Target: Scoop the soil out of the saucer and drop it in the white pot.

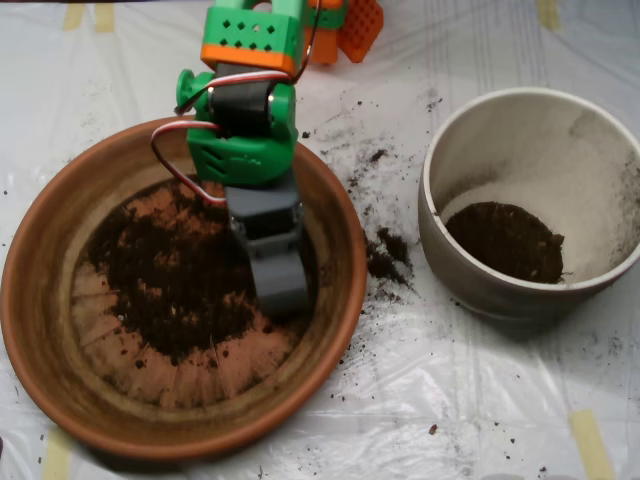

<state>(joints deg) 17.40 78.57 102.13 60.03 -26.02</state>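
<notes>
The wide terracotta saucer (pixel 40 300) lies at the left and holds a patch of dark soil (pixel 170 285) spread over its base. My grey scoop (pixel 280 285) points down into the saucer's right half, its tip resting at the right edge of the soil patch. Its two shells are still apart. Whether it holds soil is hidden. The white pot (pixel 600 150) stands at the right with a dark mound of soil (pixel 508 240) at its bottom.
Spilled soil crumbs (pixel 385 255) lie on the clear plastic sheet between saucer and pot. The green and orange arm body (pixel 245 95) reaches in from the top over the saucer's far rim. Tape strips (pixel 590 440) mark the sheet.
</notes>
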